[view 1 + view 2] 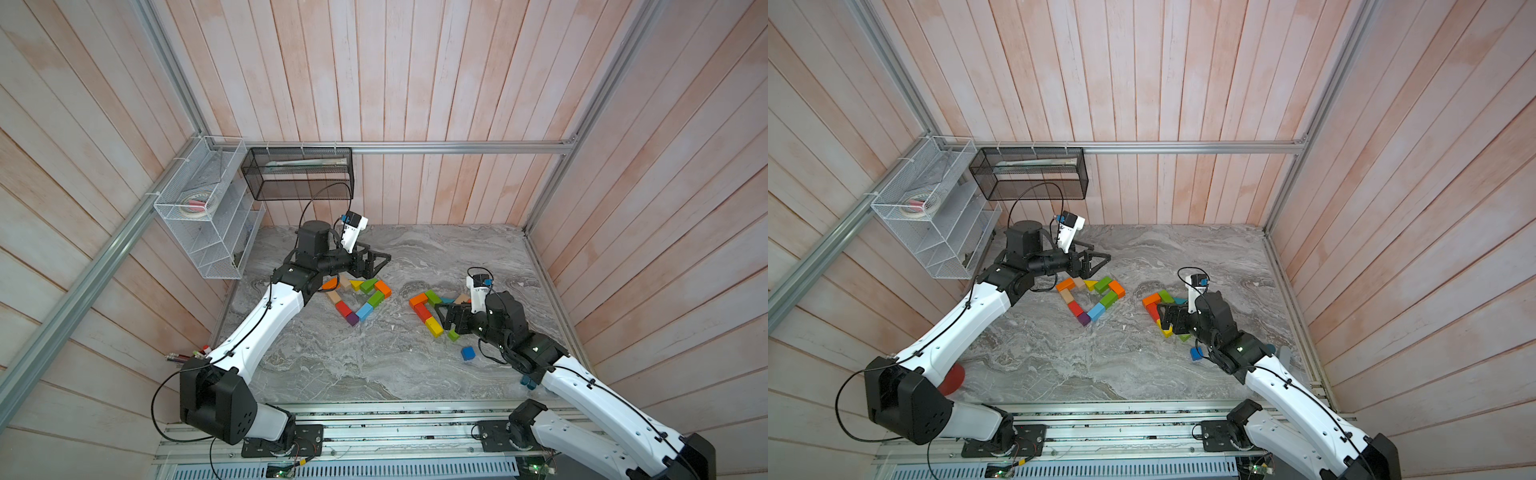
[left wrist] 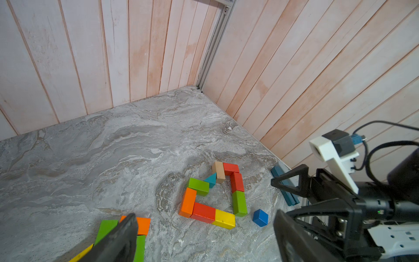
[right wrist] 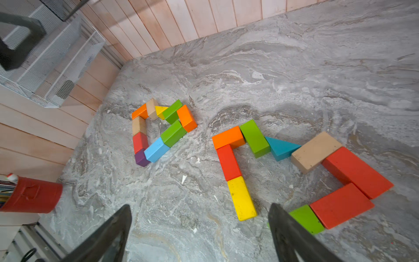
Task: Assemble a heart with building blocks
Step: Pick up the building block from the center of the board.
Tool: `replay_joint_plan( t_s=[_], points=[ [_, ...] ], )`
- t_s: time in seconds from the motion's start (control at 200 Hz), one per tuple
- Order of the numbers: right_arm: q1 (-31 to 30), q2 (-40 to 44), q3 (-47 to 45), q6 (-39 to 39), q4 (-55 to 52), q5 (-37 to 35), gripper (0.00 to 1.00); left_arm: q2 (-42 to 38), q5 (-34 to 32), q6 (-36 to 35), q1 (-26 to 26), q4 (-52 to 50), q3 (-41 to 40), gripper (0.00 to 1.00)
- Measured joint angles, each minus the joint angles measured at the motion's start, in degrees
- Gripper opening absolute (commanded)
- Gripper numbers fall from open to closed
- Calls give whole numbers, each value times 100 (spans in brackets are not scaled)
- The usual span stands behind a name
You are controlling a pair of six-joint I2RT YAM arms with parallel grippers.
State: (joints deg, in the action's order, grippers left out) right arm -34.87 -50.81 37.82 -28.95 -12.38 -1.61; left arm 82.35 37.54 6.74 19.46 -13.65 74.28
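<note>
Building blocks form a small closed outline (image 1: 376, 298) (image 3: 156, 149) at the table's left-middle. My left gripper (image 1: 376, 266) (image 1: 1096, 266) (image 2: 204, 224) hovers open and empty over that outline's far edge. A second, larger outline (image 1: 422, 309) (image 3: 229, 162) (image 2: 203, 212) lies to the right, with a gap between its yellow brick (image 3: 241, 198) and its green brick (image 3: 306, 219). My right gripper (image 1: 444, 318) (image 1: 1163, 318) (image 3: 199, 217) hangs open above that gap, holding nothing. A loose blue cube (image 1: 468, 353) (image 2: 260, 217) sits just nearer than the larger outline.
A white wire rack (image 1: 203, 208) and a black mesh basket (image 1: 297, 172) hang at the back left. A red cup of pens (image 3: 31, 195) stands at the left edge. Long dark-blue bars (image 2: 285, 188) lie along the right wall.
</note>
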Motion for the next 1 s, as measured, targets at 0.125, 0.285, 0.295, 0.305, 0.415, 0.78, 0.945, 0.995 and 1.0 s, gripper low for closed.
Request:
replay_joint_plan(
  t_s=[0.125,0.285,0.295,0.305,0.415,0.78,0.945,0.995,1.0],
  points=[
    [109,-17,-72,168,-131,-195,96,-63,437,306,-358,232,-59,100],
    [459,251,-70,295,-341,-258,93,-111,697,376,-734,352,-90,100],
    [479,271,-66,302,-354,-256,93,-120,702,354,-734,341,-90,100],
    [503,297,-59,306,-378,-251,93,-131,699,334,-734,332,-90,100],
    [634,415,175,328,-581,-236,92,-234,892,293,-723,404,-125,100],
    [643,538,35,55,-610,81,78,-293,1755,356,-723,859,-413,100],
    [643,483,-457,-315,-861,214,76,-295,2083,356,-723,907,-413,100],
    [643,448,-573,-452,-944,219,76,-295,2188,358,-723,925,-413,100],
    [643,446,-579,-459,-951,216,76,-295,2197,358,-723,927,-413,100]
  ],
)
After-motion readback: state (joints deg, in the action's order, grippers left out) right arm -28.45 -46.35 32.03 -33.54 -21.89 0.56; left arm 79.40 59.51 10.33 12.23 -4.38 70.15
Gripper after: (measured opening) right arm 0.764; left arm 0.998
